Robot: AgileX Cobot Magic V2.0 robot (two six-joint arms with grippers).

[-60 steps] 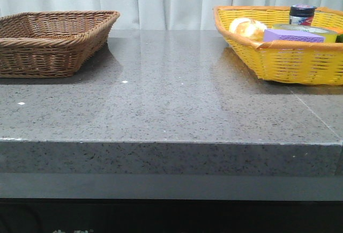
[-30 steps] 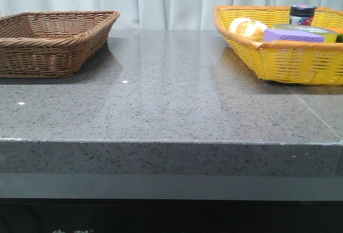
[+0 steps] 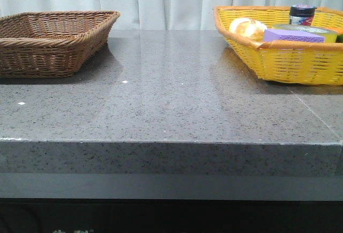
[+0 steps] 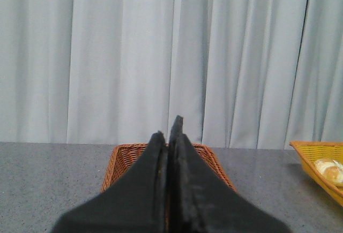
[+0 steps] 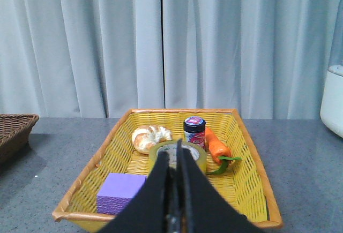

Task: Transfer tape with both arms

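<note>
The tape [image 5: 178,156] lies in the yellow basket [image 5: 86,188] among a bun, jar and purple block; the right claw [image 5: 174,164], fingers together and empty, should open wide and reach forward and down; the left claw [image 4: 169,136] is together too.

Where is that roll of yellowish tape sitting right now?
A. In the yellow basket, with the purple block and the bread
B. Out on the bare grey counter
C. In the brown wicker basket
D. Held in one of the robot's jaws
A: the right wrist view shows the tape lying inside the yellow basket, among the purple block, the bread, a small jar and a carrot.
</note>
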